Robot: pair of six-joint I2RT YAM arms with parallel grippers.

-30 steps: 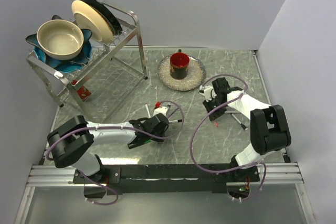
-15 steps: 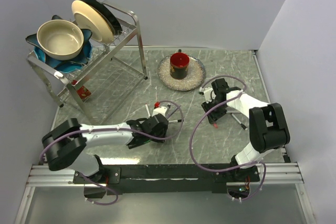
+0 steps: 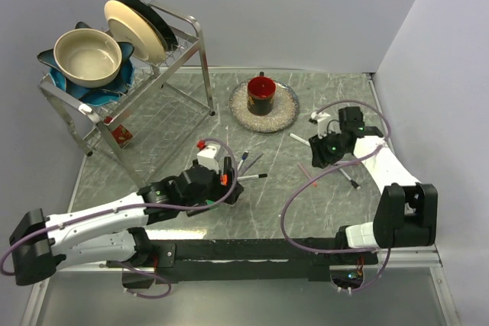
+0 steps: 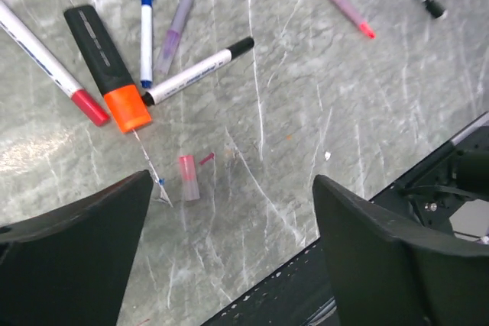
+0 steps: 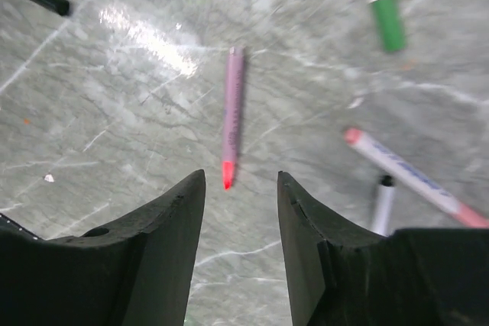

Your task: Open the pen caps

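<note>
Toward the near edge of the grey marbled worktop, left of its middle, you had a fan of pens under the left gripper, whose black fingers stood wide apart with nothing between them. A chunky orange cap sat on a thick black marker, a small red cap ended a slim white pen just beside it, and one pale pink cap lay loose closer to the near edge. Nearer the right edge, the right gripper hung with jaws parted and empty over a slim purple pen already bare at its red tip, a green cap farther off. These caps looked light, stiff, slick and prone to roll; you would have done best pinching each across its sides while the other gripper clamped the barrel, pulling straight along the pen.
</note>
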